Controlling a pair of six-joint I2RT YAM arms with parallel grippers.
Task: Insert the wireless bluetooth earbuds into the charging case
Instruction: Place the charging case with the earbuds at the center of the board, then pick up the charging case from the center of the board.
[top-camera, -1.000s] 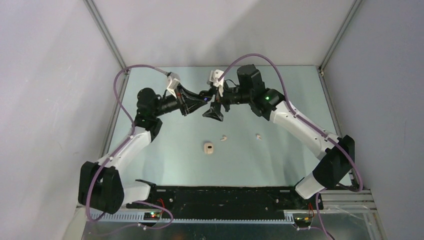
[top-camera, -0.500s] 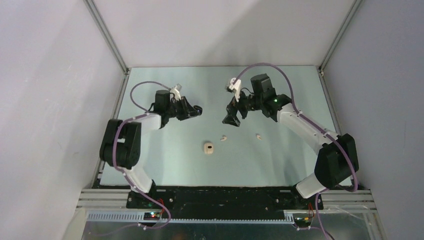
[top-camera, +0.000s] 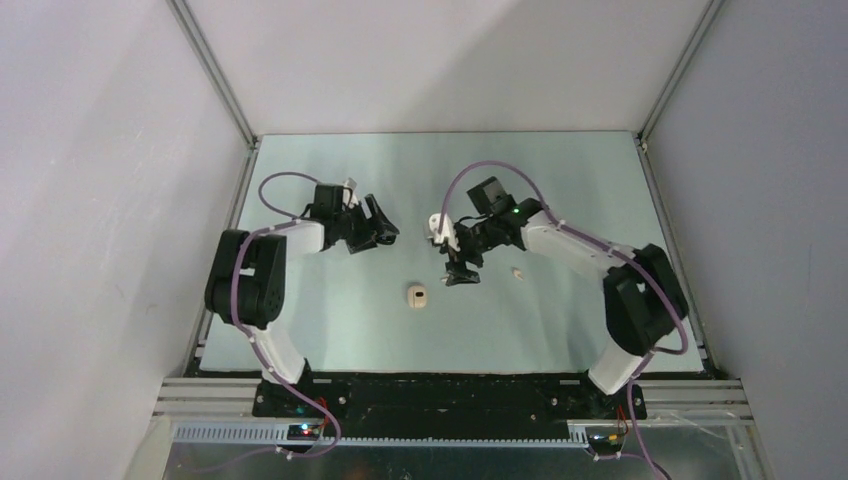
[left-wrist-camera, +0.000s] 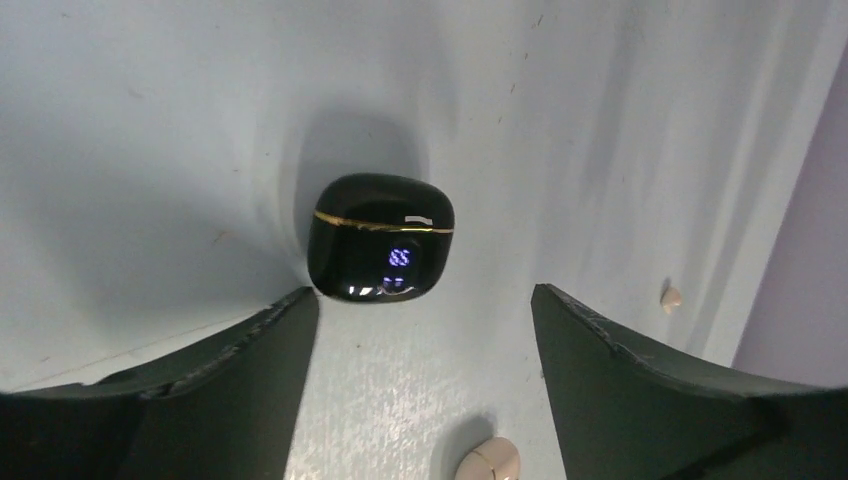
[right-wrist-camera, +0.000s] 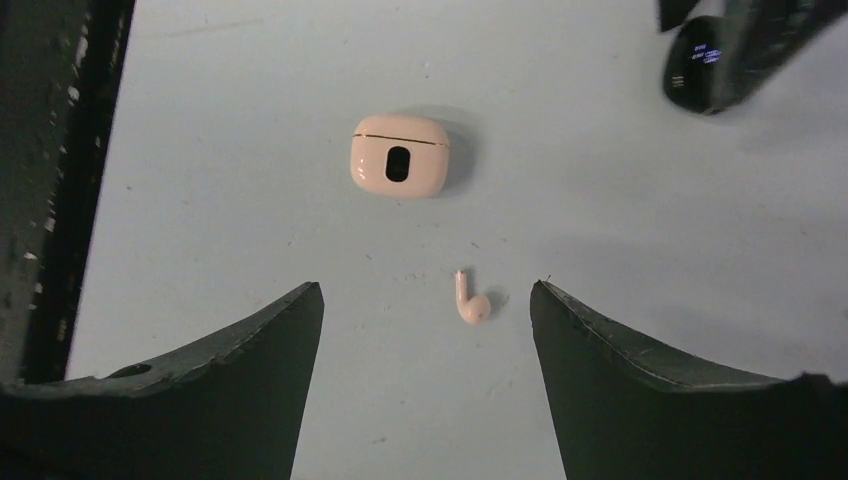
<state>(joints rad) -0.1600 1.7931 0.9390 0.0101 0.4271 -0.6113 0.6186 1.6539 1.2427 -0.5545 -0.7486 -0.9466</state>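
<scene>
Now, cream earbud (right-wrist-camera: 470, 305) within spread right tool (right-wrist-camera: 425, 292) (untouched), left tool (left-wrist-camera: 424, 293) also apart, black case (left-wrist-camera: 380, 238) ahead.

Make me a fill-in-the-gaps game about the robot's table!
The left claw and right claw both stand ____, holding nothing. The case before the left claw is coloured ____. Between the right claw's fingers lies one cream ____.
Missing words: open; black; earbud.
</scene>
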